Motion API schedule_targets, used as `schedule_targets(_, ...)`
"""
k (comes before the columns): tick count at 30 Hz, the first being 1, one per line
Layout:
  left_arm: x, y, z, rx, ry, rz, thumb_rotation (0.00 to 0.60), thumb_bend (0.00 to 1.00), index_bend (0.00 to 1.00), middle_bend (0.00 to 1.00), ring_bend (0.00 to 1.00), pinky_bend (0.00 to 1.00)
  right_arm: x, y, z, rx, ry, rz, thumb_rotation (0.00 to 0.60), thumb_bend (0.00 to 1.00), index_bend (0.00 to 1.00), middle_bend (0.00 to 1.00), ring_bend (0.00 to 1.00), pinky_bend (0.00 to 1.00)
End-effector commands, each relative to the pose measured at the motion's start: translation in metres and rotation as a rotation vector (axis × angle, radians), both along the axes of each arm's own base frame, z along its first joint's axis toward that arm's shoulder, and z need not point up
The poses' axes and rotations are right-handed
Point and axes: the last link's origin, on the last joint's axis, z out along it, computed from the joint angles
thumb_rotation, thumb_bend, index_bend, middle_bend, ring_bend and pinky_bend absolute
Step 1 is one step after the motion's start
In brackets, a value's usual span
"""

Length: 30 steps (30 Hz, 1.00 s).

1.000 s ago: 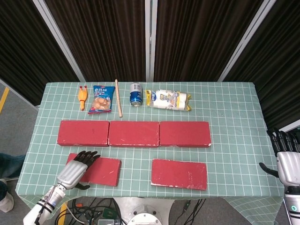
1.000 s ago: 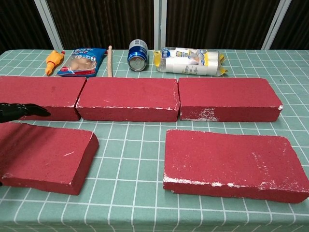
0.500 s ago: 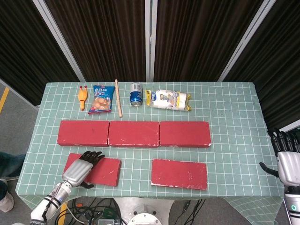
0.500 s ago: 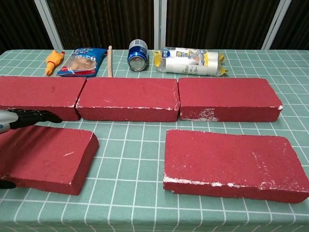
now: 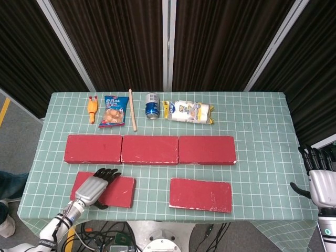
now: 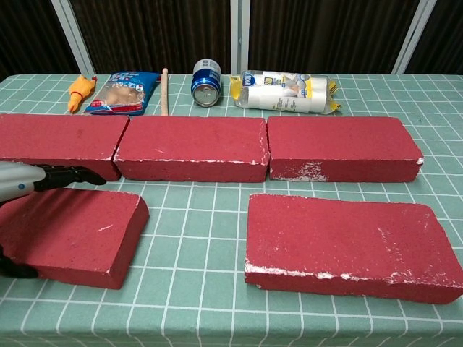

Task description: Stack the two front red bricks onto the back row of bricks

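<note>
Front-left brick (image 5: 107, 190) sits near edge of table (image 5: 262, 131), left side, slightly skewed, a little apart from the back row. Left hand (image 5: 95, 185) lies on top of it: palm over the brick's left half, dark fingers (image 6: 69, 176) stretched toward the far edge, thumb hooked over the near edge. The hand is open, not gripping the brick, and it's not lifted.

Versus a second ago: the hand has slid further right and deeper across the brick, fingertips now reaching past its far edge toward the back row. In the chest view the brick's near right corner looks slightly shifted; small change, hard to be sure.

Front-right brick (image 5: 200, 195) is untouched, same spot, near-centre right, well apart from the left one.

Back row unchanged: back-left brick (image 5: 93, 149), back-middle brick (image 5: 149, 150) and back-right brick (image 5: 207, 150) end to end, touching.

Right hand (image 5: 321, 181) hangs off the table's right edge, fingers apart, holding nothing; hasn't moved.

Far side clutter as before: rubber chicken (image 5: 93, 108), snack bag (image 5: 114, 110), wooden stick (image 5: 132, 109), blue can (image 5: 152, 105), white packet (image 5: 188, 111).
</note>
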Motion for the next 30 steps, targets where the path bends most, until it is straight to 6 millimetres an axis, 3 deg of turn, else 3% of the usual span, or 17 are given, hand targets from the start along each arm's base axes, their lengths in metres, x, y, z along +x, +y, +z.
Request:
schedule_targets(1,-0.0002,0.001,-0.0017,-0.01,0.001,0.005,0.6,0.0,0.04,0.04,0.0,0.0,0.0001,-0.0002,-0.0003,0.001,-0.001,0.001,0.6,0.07,0.0,0.0,0.0,0.0)
schedule_targets(14,0.0004,0.0047,-0.0053,-0.014,0.006,0.015,0.6,0.0,0.04,0.13,0.0,0.0,-0.0014,-0.0002,0.002,-0.008,-0.007,-0.005,0.6,0.07,0.0,0.0,0.0,0.0)
schedule_targets(30,0.0039,0.0003,0.0043,0.026,0.008,0.001,0.6,0.0,0.19,0.17,0.0,0.0,-0.0015,0.0,0.0033,-0.015,-0.012,-0.008,0.6,0.08,0.0,0.0,0.0,0.0)
